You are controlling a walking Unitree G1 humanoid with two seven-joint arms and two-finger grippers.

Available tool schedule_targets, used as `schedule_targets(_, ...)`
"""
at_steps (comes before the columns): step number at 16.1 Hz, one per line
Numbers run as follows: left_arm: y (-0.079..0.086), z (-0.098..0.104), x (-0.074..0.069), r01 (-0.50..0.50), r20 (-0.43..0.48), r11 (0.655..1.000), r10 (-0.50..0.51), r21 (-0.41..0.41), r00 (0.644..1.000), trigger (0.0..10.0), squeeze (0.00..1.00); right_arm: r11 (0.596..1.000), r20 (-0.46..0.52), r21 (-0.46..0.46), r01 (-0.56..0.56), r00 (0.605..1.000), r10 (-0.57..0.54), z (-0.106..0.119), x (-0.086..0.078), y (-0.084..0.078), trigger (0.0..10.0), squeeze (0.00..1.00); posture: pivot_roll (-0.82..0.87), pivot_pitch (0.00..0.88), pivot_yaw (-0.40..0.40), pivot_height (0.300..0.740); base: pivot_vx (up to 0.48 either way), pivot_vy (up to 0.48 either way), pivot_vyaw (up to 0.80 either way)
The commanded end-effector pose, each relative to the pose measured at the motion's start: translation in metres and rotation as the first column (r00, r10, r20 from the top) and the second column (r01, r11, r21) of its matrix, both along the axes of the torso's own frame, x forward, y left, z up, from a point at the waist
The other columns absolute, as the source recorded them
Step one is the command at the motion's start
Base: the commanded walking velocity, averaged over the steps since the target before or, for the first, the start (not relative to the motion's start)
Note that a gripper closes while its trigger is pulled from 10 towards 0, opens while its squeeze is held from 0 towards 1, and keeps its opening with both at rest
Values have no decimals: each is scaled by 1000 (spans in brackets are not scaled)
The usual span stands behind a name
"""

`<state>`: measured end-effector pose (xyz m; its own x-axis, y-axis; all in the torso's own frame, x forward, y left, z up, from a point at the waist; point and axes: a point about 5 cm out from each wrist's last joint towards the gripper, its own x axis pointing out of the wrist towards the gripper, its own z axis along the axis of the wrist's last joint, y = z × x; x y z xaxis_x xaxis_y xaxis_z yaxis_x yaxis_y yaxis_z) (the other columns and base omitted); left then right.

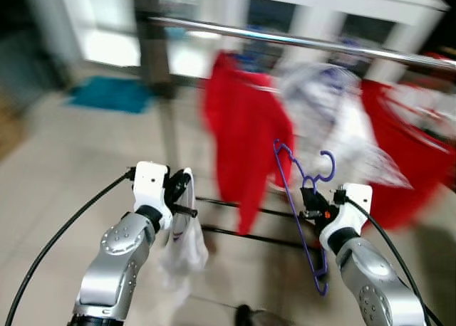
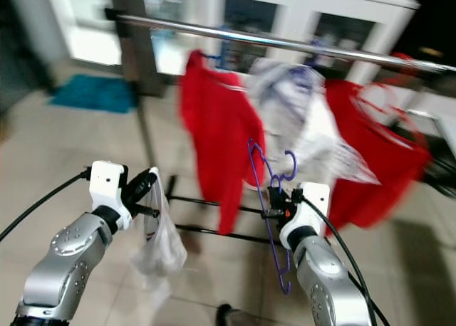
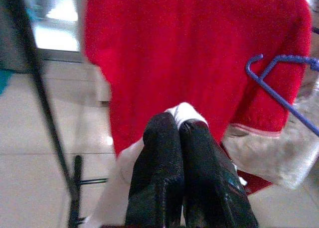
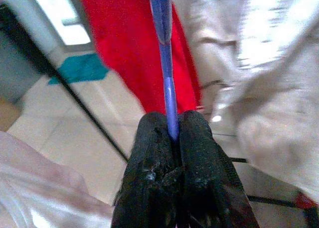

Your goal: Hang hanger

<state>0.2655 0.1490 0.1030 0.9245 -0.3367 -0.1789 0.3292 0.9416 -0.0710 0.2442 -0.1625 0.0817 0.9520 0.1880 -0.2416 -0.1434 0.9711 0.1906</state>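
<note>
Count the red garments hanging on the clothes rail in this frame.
2. One red garment hangs left of the white garment on the rail; another red garment hangs to its right. Blur may hide others.

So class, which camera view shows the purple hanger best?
The left eye view: the whole purple hanger, hook to lower bar, held by the right gripper. The right eye view matches. The right wrist view shows one bar between shut fingers; the left wrist view shows a corner.

Both eye views are smeared by motion blur. Daylight is admitted through the windows (image 1: 114, 45) behind; glare is seen on the rail (image 1: 299, 40).
</note>
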Motion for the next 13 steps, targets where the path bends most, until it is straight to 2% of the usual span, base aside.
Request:
schedule_targets(1, -1, 3, -2, 2, 11, 1000, -2, 16, 1000, 10000, 0, 1000, 4, 6, 11, 1000, -11, 2, 3, -1, 10000, 0, 30, 65, -47, 740, 0, 0, -800)
schedule_targets(2, 4, 1, -8, 0, 13, 999, 0, 32, 1000, 10000, 0, 1000, 0, 7, -29, 1000, 29, 2, 2, 7, 10000, 0, 24, 76, -52, 740, 0, 0, -800)
schedule_targets(3, 6, -1, -9, -1, 10, 999, 0, 38, 1000, 10000, 0, 1000, -4, 0, -30, 1000, 30, 1, 0, 6, 10000, 0, 12, 80, -50, 740, 0, 0, -800)
schedule_targets(4, 7, -4, -7, 7, 3, 998, -8, 56, 1000, 10000, 0, 1000, -7, -16, -6, 1000, 6, 2, -4, -1, 10000, 0, -13, 79, -44, 740, 0, 0, -800)
schedule_targets(5, 6, -5, -2, 14, 5, 998, -14, 61, 1000, 10000, 0, 1000, -5, -26, -3, 1000, 3, 3, -5, -5, 10000, 0, -17, 67, -37, 740, 0, 0, -800)
schedule_targets(7, 2, 1, 4, 21, 29, 998, -22, 52, 999, 10000, 0, 1000, 13, -16, 15, 1000, -15, 5, 2, -6, 10000, 0, 7, 50, -40, 740, 0, 0, -800)
schedule_targets(8, 4, 8, 3, 5, 45, 999, -7, 46, 999, 10000, 0, 1000, 14, 7, 6, 1000, -6, 5, 9, 1, 10000, 0, 40, 58, -53, 740, 0, 0, -800)
schedule_targets(10, 11, 5, -4, 6, 23, 999, -7, 50, 1000, 10000, 0, 1000, 19, 8, -25, 1000, 25, 7, 12, 9, 10000, 0, 47, 68, -54, 740, 0, 0, -800)
schedule_targets(13, 3, -1, 4, 35, 9, 999, -35, 41, 999, 10000, 0, 1000, 16, -21, 20, 1000, -20, 10, 0, -7, 10000, 0, -17, 65, -28, 740, 0, 0, -800)
